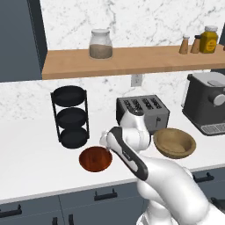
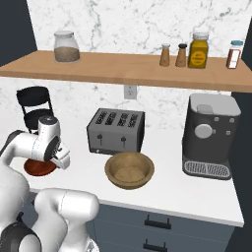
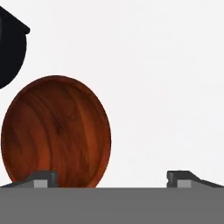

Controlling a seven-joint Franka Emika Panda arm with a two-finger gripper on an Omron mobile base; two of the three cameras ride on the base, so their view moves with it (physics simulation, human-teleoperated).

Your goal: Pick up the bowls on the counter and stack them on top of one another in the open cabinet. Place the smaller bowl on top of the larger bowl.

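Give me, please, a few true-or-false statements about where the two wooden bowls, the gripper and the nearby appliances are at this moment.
1. The smaller bowl lies on the counter, in front of the black three-tier rack. True.
2. The gripper is shut on the smaller bowl. False: its fingertips stand wide apart, holding nothing, one beside the bowl's near rim.
3. The larger bowl sits in front of the toaster. True.
4. The smaller bowl is stacked inside the larger bowl. False: both rest apart on the counter.
5. The glass jar stands on the counter beside the coffee machine. False: it stands on the wooden shelf.
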